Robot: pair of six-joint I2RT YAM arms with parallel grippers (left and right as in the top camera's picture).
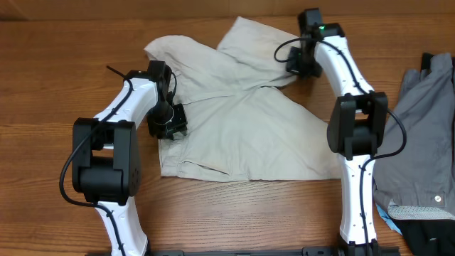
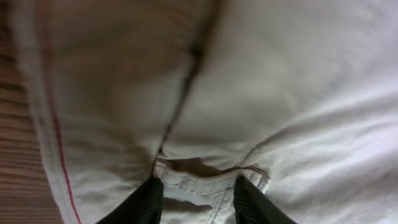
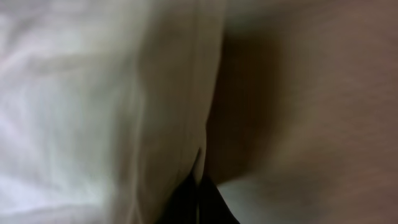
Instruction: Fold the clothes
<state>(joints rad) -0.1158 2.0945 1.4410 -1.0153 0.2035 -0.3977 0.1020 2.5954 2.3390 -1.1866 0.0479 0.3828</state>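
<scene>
Overhead: shorts lie spread on the table. Left gripper is at the shorts' left edge, jaws apart, straddling a stitched hem, not clamped. Right gripper is at the shorts' far-right edge, clenched, apparently pinching cloth. Step: getting grips for the first fold. Next: left must close on the hem, then both lift together.

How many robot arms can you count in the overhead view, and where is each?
2. The left arm stands picture-left, reaching the beige shorts at their left edge; the right arm stands picture-right, reaching their upper right edge. None seems hidden.
</scene>
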